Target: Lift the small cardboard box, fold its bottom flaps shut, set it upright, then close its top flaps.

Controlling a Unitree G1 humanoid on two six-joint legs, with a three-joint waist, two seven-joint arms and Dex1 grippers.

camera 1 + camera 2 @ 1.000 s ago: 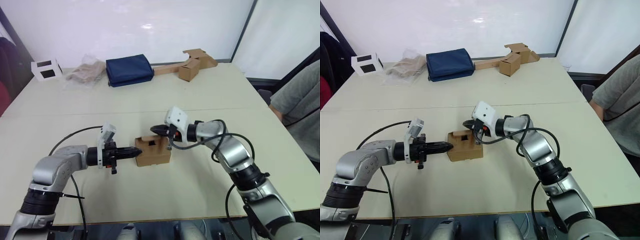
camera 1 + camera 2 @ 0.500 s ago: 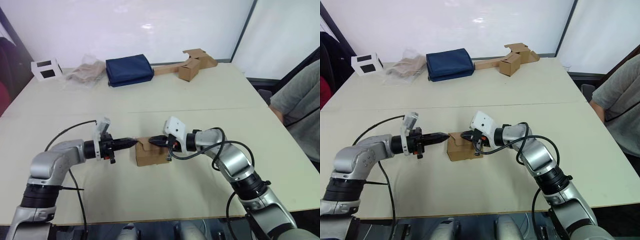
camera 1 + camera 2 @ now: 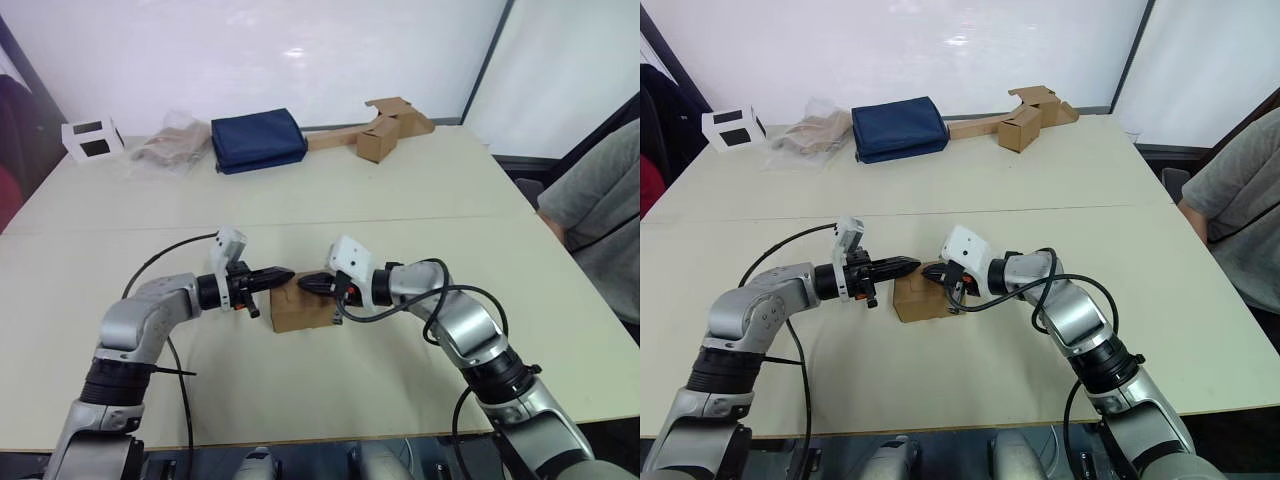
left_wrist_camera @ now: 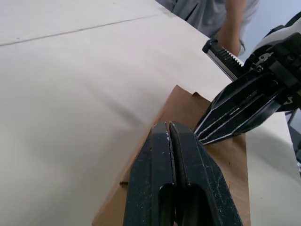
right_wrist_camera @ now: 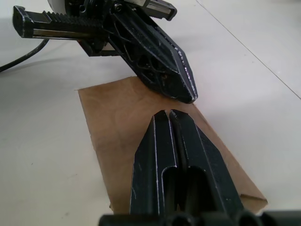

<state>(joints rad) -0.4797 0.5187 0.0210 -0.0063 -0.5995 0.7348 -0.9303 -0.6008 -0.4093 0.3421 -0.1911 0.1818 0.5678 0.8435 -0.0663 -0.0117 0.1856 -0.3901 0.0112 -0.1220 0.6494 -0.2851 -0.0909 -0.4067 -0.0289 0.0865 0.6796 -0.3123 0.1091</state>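
Both grippers have come in over the small cardboard box [image 3: 304,309] since a second ago, when the left one sat beside it. I see the left gripper [image 4: 168,128] and right gripper [image 5: 170,114] each pressed together, tips nearly meeting above its flattened top. It rests mid-table [image 3: 400,190], flaps pressed down, so closing looks nearly finished.

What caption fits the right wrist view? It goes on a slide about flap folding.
Both shut grippers, right and left, meet tip to tip over the small cardboard box and its flat flap.
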